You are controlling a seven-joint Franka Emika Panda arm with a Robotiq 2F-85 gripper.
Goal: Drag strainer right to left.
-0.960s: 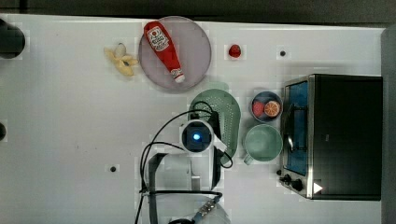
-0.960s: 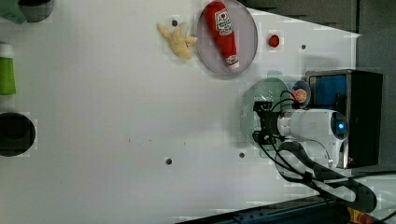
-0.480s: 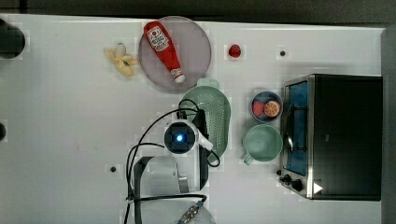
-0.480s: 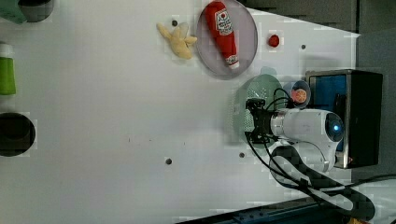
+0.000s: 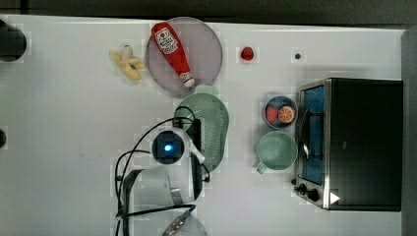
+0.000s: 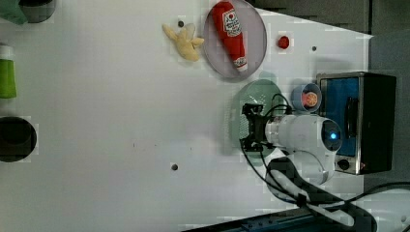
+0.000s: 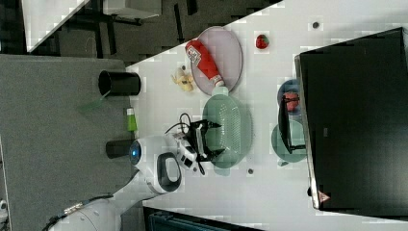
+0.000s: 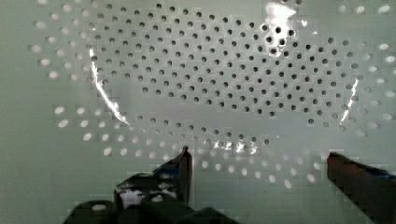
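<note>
Spanning everything, white table [image 5: 59, 147], grey floor [image 7: 53, 82] beside.

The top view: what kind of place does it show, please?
Probably a lab tabletop set up as a play kitchen: a white table with a toaster oven, a mint-green strainer, a ketchup bottle lying on a grey plate, and a robot arm over it.

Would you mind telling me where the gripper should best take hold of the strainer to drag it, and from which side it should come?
Probably the long side wall of the strainer at the top view's left, approached from above. The rim there is thin and upright, so one finger can go inside the bowl and one outside. The open gripper is already over that edge, its fingers spread along it. The small end tab sits close to the plate.
</note>
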